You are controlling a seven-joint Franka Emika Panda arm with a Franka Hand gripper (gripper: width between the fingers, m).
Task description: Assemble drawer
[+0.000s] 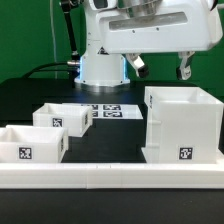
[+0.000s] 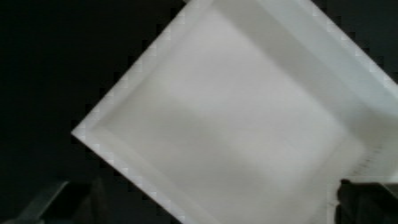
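gripper (image 1: 160,70) hanging over the black table (image 1: 115,135), fingers spread wide apart, nothing clamped between them. just beneath, a little toward the exterior view's right, the big cube casing (image 1: 181,124), upright, tag low on its front face. gap visible between fingertips and casing top. in the wrist view, a white casing face (image 2: 214,120) between the dark fingertips (image 2: 43,203). rear tray (image 1: 64,118) and front tray (image 1: 30,146) well apart from the gripper, at the exterior view's left. long white rail (image 1: 110,178) across the front. marker board (image 1: 108,111) near the arm's base.

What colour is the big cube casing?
The casing is white; the exterior view shows it best.
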